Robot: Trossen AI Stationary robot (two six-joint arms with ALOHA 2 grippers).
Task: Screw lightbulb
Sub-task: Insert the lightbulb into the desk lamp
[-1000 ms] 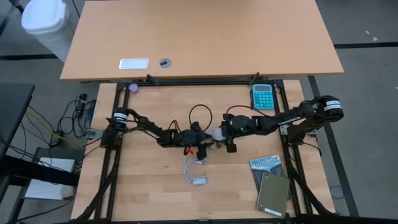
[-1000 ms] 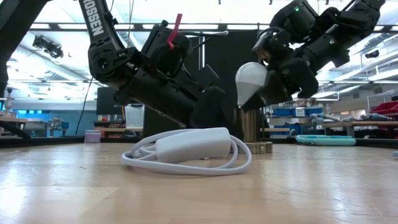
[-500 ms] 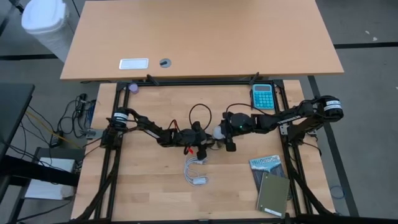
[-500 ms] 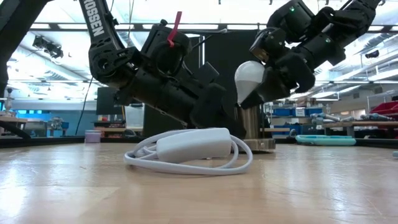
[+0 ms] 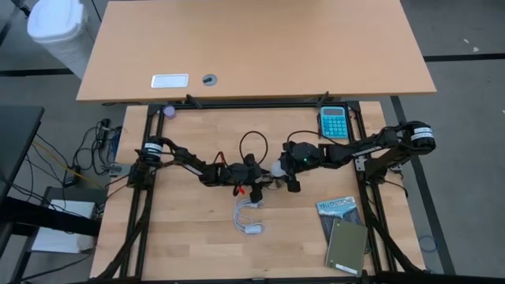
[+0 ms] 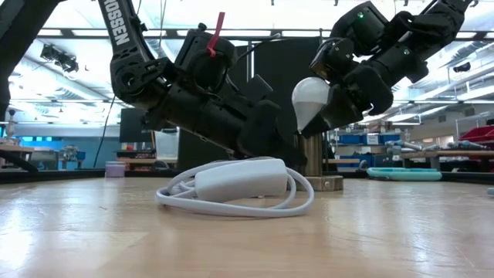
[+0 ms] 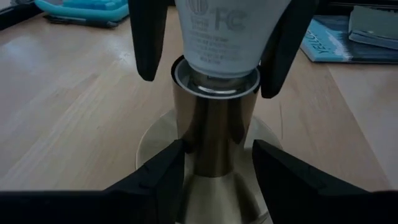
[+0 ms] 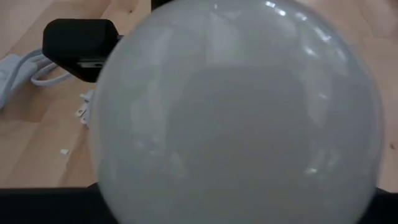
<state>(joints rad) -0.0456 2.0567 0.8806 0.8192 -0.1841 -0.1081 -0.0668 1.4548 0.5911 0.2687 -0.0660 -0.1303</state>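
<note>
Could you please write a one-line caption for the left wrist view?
Left gripper steadies the brass socket while the right gripper seats the lightbulb in it.

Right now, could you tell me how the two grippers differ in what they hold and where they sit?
The left gripper is clamped low on the brass socket post, near its base; the right gripper is closed on the white lightbulb above it. The left one steadies the fixture on the table; the right one holds the bulb's neck in the socket mouth. Both meet mid-table.
</note>
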